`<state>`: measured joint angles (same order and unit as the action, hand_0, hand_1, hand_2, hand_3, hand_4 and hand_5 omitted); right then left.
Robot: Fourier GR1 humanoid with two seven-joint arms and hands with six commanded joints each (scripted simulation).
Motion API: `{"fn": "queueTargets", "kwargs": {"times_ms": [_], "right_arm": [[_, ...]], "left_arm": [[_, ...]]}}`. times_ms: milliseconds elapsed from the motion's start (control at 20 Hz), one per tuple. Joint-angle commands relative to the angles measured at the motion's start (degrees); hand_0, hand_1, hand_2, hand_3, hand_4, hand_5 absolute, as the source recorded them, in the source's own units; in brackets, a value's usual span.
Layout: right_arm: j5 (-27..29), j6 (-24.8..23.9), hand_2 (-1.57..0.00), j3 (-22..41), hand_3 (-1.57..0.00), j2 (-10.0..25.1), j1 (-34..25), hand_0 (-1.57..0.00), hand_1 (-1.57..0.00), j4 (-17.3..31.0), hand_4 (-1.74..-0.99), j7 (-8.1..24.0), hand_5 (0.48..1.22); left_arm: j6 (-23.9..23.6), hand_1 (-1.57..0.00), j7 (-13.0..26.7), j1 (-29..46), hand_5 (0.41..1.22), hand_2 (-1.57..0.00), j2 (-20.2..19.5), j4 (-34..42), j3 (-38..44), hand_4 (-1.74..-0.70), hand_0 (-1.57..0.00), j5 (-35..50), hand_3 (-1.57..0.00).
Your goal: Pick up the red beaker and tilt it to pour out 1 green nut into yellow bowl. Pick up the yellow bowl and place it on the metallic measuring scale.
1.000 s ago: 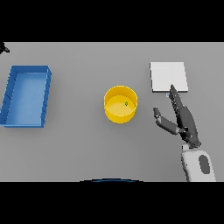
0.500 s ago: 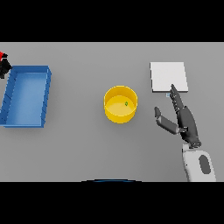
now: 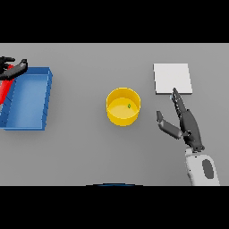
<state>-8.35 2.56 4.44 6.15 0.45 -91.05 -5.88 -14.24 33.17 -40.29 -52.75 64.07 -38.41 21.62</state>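
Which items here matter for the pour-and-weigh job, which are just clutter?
Job:
- beaker, red, at the left edge, left robot hand curled on it
- nut, green, in the bowl
- bowl, yellow, mid-table
- scale, right rear
- right robot hand, open, right of the bowl
- blue tray, left

Clutter:
- none

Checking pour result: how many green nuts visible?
1: a green nut lies inside the yellow bowl at table centre. More may be hidden in the red beaker at the left edge.
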Motion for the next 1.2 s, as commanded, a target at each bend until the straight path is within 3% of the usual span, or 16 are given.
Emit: {"fn": "queueTargets", "kwargs": {"times_ms": [0, 250, 500, 650, 750, 800, 950, 1150], "right_arm": [[-0.1, -0.2, 0.00, 0.0, 0.00, 0.0, -0.2, 0.00, 0.00, -0.2, -1.318, 0.2, 0.725], [-0.6, -0.5, 0.00, 0.0, 0.00, 0.2, -0.2, 0.00, 0.00, -0.1, -1.307, 0.0, 0.717], [-1.3, -0.7, 0.00, 0.4, 0.00, 0.3, -0.6, 0.00, 0.00, -0.7, -1.277, 2.1, 0.704], [-7.6, -2.5, 0.00, 2.4, 0.00, 2.4, -3.6, 0.00, 0.00, -1.1, -1.222, 5.9, 0.662], [-7.5, 1.0, 0.00, 4.1, 0.00, 3.9, -6.2, -0.01, 0.00, -0.2, -1.167, 2.7, 0.672], [-7.2, 3.7, 0.00, 4.5, 0.00, 6.0, -7.8, -0.01, 0.00, 0.6, -1.174, 1.3, 0.680], [-11.8, 7.9, 0.00, 8.6, 0.00, 9.8, -13.1, 0.00, 0.00, 2.3, -1.254, 0.6, 0.666], [-21.1, 10.7, 0.00, 14.9, 0.00, 14.2, -19.0, 0.00, 0.00, 4.3, -1.234, 1.3, 0.627]], "left_arm": [[0.9, -0.42, 0.3, 0.0, 0.678, -0.38, -0.4, 0.5, -0.3, -0.83, -0.50, 0.1, -0.24], [3.0, -0.14, 1.8, -1.3, 0.655, -0.12, -0.5, -0.9, -2.4, -0.77, -0.16, -1.0, -0.08], [-0.1, -0.04, 0.2, -0.5, 0.661, -0.04, 0.3, -0.6, -3.3, -0.73, -0.05, -3.0, -0.02], [-1.3, -0.02, -0.9, -0.9, 0.675, -0.02, 0.7, -1.4, -2.6, -0.72, -0.03, -2.9, -0.01], [-1.8, -0.01, -1.5, -1.1, 0.685, -0.01, 0.9, -1.1, -2.2, -0.72, -0.02, -2.6, -0.01], [-1.9, -0.01, -2.4, -1.1, 0.693, -0.01, 1.2, -1.4, -2.2, -0.72, -0.01, -2.6, -0.01], [-2.9, -0.01, -2.5, -0.2, 0.709, 0.00, 1.0, 0.2, -2.2, -0.74, -0.01, -2.3, 0.00], [-2.5, 0.00, -2.8, 0.1, 0.709, 0.00, 1.2, -0.3, -2.2, -0.75, 0.00, -2.0, 0.00]]}}
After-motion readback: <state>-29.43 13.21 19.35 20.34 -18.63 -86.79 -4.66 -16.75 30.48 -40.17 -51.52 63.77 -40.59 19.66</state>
